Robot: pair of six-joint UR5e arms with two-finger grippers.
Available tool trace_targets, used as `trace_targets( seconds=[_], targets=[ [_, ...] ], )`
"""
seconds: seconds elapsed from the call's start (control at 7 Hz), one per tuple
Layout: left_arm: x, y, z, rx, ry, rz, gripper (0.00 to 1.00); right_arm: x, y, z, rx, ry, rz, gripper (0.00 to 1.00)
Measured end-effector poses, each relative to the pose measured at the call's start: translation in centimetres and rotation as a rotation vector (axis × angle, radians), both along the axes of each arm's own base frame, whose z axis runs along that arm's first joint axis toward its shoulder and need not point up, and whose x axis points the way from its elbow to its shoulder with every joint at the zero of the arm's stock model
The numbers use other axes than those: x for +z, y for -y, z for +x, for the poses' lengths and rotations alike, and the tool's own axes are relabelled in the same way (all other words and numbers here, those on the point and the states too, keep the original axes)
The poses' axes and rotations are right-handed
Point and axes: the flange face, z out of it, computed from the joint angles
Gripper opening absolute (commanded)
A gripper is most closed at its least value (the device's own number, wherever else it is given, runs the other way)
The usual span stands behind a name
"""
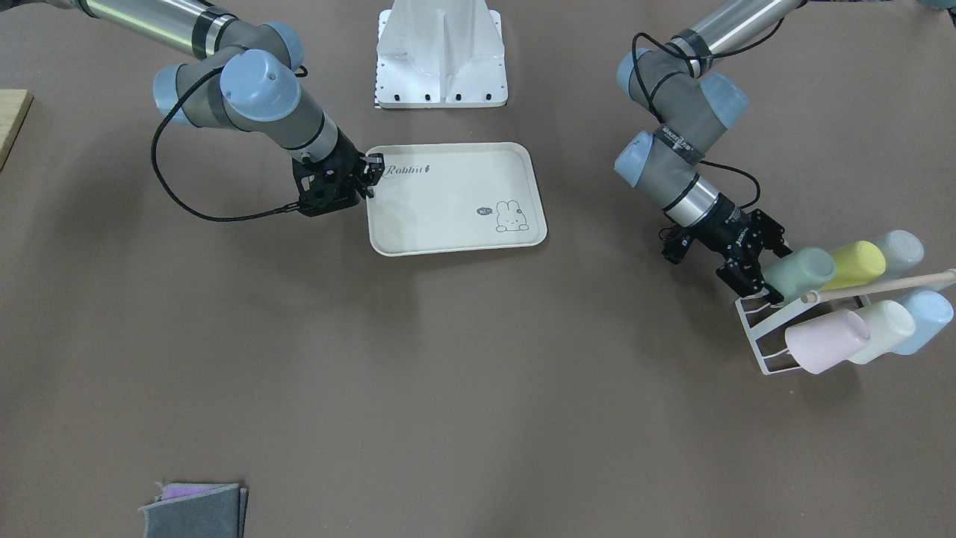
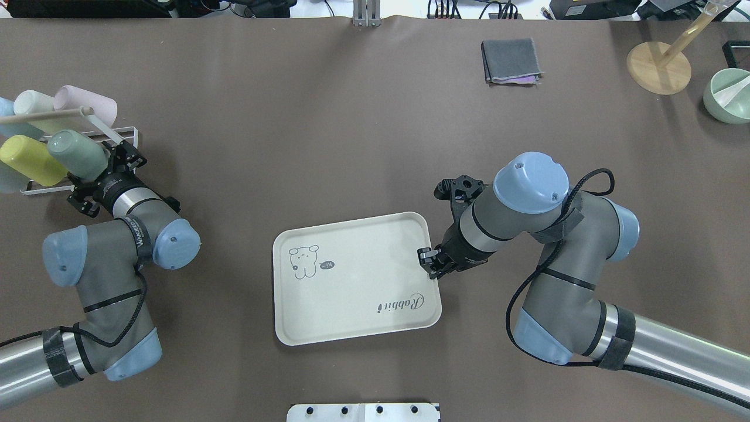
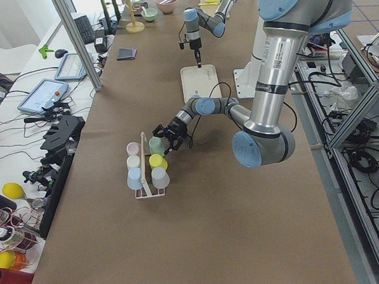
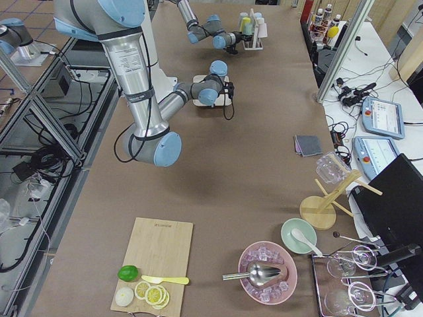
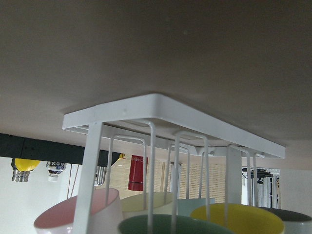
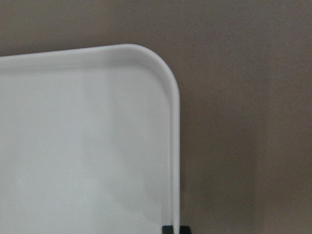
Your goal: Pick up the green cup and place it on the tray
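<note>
The green cup [image 1: 801, 272] stands upside down on a white wire rack [image 1: 758, 351], its mouth toward the table. My left gripper [image 1: 758, 265] is open, with one finger on each side of the cup; I cannot tell whether they touch it. The overhead view shows the same, with cup [image 2: 75, 153] and gripper [image 2: 105, 171]. The left wrist view shows the cup's rim [image 5: 170, 223] under the rack [image 5: 161, 109]. The cream-white tray [image 1: 448, 224] lies mid-table. My right gripper [image 1: 371, 179] is shut on its short edge near the "Rabbit" script [image 2: 432, 264].
The rack also holds yellow [image 1: 855, 265], pink [image 1: 821, 340], cream-green [image 1: 885, 329] and light blue [image 1: 922, 317] cups. A wooden rod [image 1: 881, 287] lies across it. A folded grey cloth [image 2: 511, 60], a wooden stand [image 2: 659, 67] and a green bowl [image 2: 728, 94] sit far off.
</note>
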Motion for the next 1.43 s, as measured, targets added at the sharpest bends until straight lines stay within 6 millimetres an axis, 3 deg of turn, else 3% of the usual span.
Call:
trace_targets(
  seconds=[0.57,0.71,0.86,1.14,1.29,1.43],
  targets=[
    [0.0,0.2,-0.1,-0.004,-0.006,0.005,0.62,0.3,0.6,0.4,0.083,-0.010,-0.087,0.00],
    [-0.2,0.2,-0.1,-0.004,-0.008,0.006,0.59,0.4,0.7,0.3,0.094,-0.013,-0.100,0.68],
    [-0.3,0.2,-0.1,-0.004,-0.011,0.008,0.59,0.4,0.7,0.3,0.099,-0.015,-0.105,0.95],
    [-1.0,0.2,-0.4,-0.007,-0.023,0.017,0.59,0.4,0.7,0.6,0.100,-0.012,-0.108,1.00],
    [-1.5,0.2,-0.7,-0.009,-0.032,0.025,0.59,0.6,1.6,1.7,0.110,-0.016,-0.112,1.00],
    [-1.8,0.2,-1.0,-0.012,-0.037,0.030,0.59,1.2,3.5,4.2,0.120,-0.028,-0.109,1.00]
  ],
)
